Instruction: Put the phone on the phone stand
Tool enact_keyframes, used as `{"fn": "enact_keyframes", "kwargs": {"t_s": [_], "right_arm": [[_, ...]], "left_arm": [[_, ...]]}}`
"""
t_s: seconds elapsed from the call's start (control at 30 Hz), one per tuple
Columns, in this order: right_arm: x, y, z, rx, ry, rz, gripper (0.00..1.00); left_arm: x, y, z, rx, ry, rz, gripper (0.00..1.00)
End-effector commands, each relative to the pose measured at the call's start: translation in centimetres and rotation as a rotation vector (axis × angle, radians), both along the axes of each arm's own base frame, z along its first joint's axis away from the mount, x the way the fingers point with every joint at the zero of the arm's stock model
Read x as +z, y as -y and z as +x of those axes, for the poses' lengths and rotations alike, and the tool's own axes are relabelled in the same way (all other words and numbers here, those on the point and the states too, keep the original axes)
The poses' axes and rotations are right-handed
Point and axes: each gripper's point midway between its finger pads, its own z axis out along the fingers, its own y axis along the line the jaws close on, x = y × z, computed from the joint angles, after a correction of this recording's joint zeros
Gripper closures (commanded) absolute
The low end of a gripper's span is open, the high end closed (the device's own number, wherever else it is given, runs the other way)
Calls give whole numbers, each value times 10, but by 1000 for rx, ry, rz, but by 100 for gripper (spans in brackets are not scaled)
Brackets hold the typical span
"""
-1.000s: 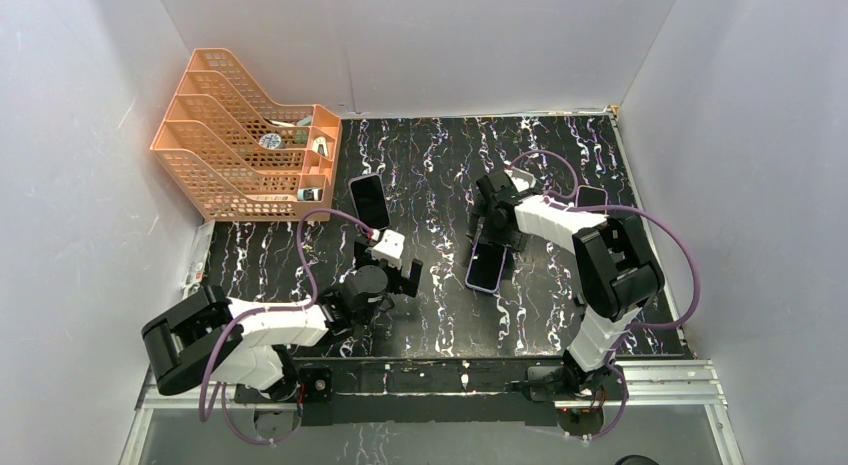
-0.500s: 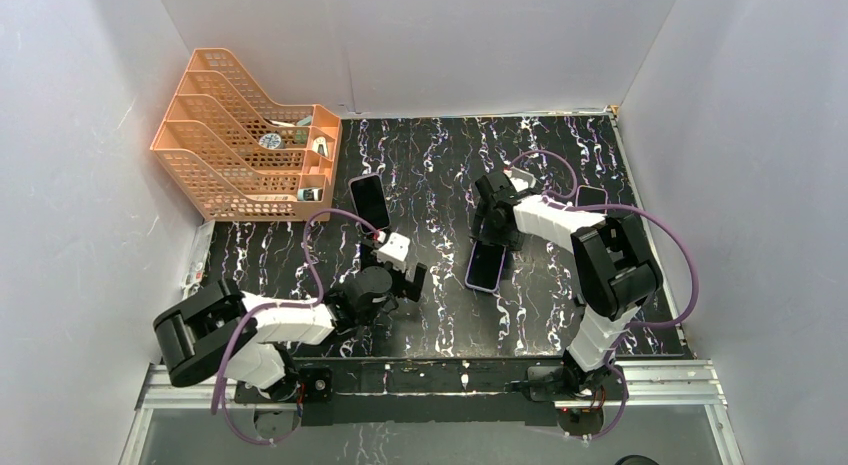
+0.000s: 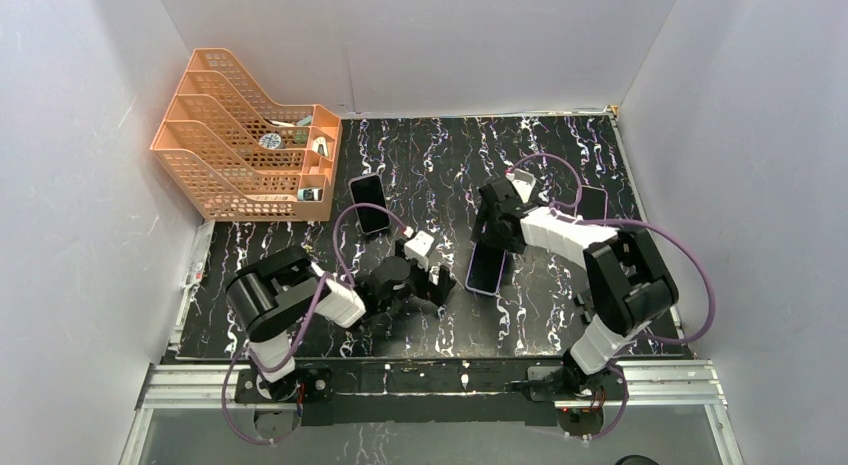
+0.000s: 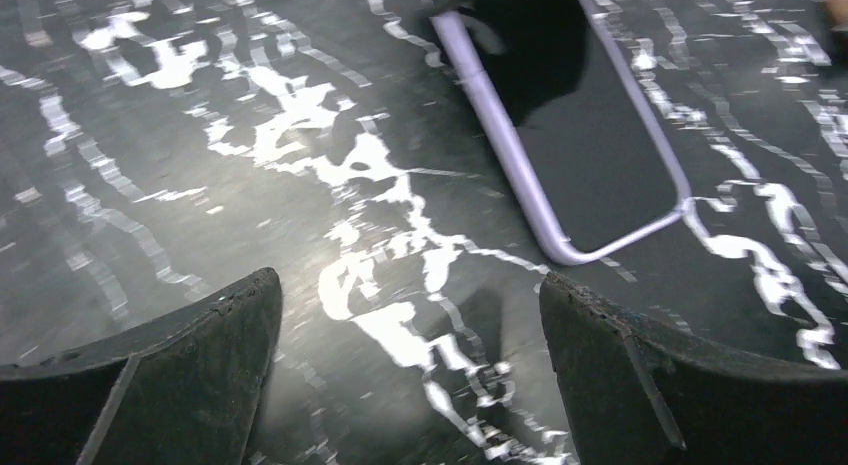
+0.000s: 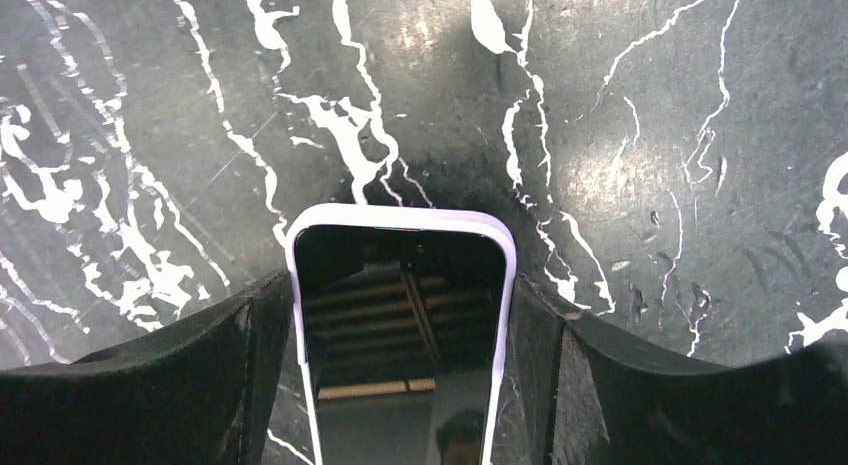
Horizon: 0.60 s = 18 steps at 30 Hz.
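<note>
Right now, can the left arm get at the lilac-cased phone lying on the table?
Probably yes. The left arm has its jaws open, with only bare marbled tabletop between them and the lilac-cased phone's near end. The right arm has its jaws on the far end, though.

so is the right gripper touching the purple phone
Touching. Right wrist view: the right gripper has its fingers flush against both long edges of the purple phone.

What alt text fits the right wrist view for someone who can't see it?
A phone in a lilac case, screen up, sits between the right tool's two black fingers, which press against its long edges. Below it is a black table with white marble-like veins.
</note>
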Motion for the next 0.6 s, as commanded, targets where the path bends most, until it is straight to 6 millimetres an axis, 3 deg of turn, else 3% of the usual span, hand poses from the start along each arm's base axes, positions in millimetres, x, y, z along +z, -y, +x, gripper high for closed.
{"fn": "enact_keyframes", "kwargs": {"t_s": [0.0, 0.23, 0.57], "right_arm": [[35, -5, 11, 26, 152, 45, 40], [56, -7, 11, 42, 231, 91, 41], [71, -22, 6, 106, 257, 179, 41]], "left_arm": [[25, 48, -21, -228, -32, -180, 2], [25, 71, -31, -345, -113, -297, 3], [9, 78, -17, -342, -152, -335, 2]]}}
